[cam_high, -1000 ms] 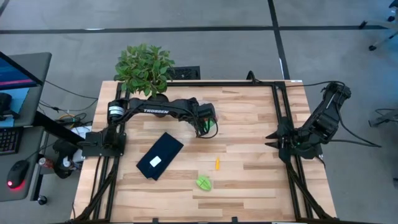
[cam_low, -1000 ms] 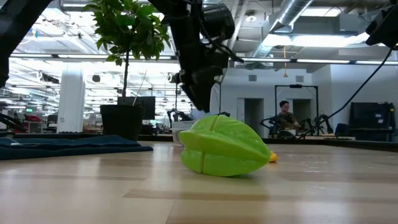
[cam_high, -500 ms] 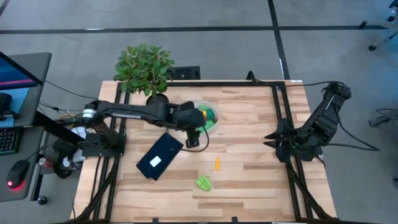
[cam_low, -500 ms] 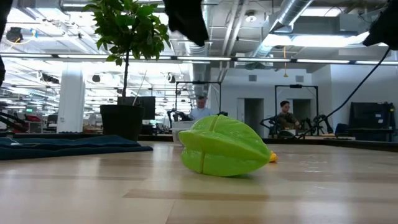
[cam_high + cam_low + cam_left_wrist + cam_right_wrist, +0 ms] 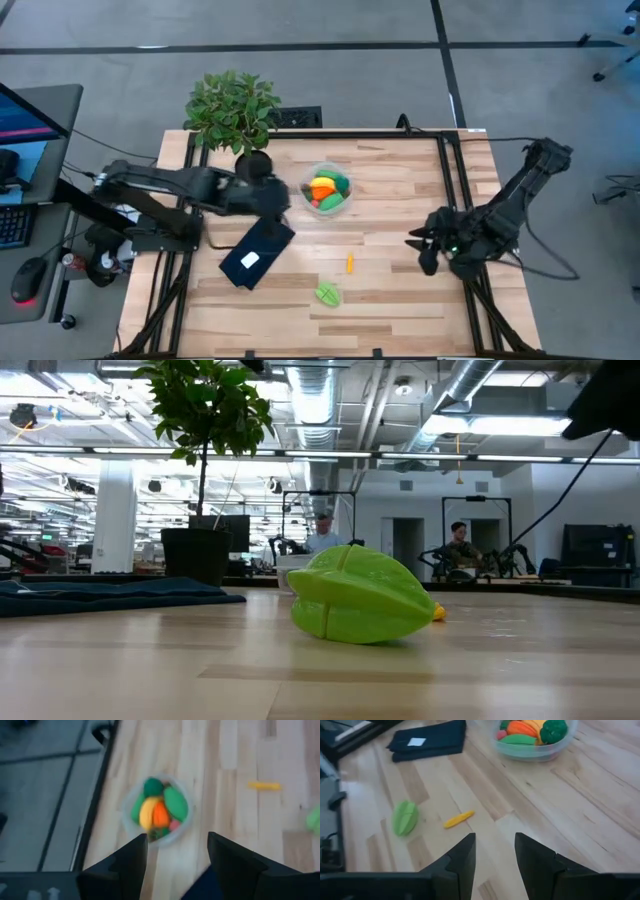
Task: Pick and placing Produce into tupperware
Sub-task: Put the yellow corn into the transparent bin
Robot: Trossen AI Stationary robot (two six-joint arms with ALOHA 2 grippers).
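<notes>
The round clear tupperware [image 5: 327,190] stands on the table behind its middle, filled with orange, yellow, green and red produce [image 5: 159,808]. A green ridged fruit [image 5: 327,293] and a small yellow piece [image 5: 350,263] lie on the bare wood nearer the front edge; the low view shows the green fruit [image 5: 360,595] close up. My left gripper [image 5: 272,195] hovers open just left of the tupperware, which shows ahead of its fingers [image 5: 177,837]. My right gripper [image 5: 418,248] is open over the table's right part, facing both loose pieces [image 5: 495,837].
A dark flat cloth with a white label [image 5: 258,250] lies left of centre. The potted plant [image 5: 233,110] stands at the far left corner. Black frame rails [image 5: 455,190] run along both sides. Bare wood lies between the loose pieces and my right gripper.
My left gripper has drawn back from over the tupperware toward the table's left and risen out of the low view, leaving the filled tupperware uncovered. My right gripper has swung from the right rail toward the table's middle and near edge.
</notes>
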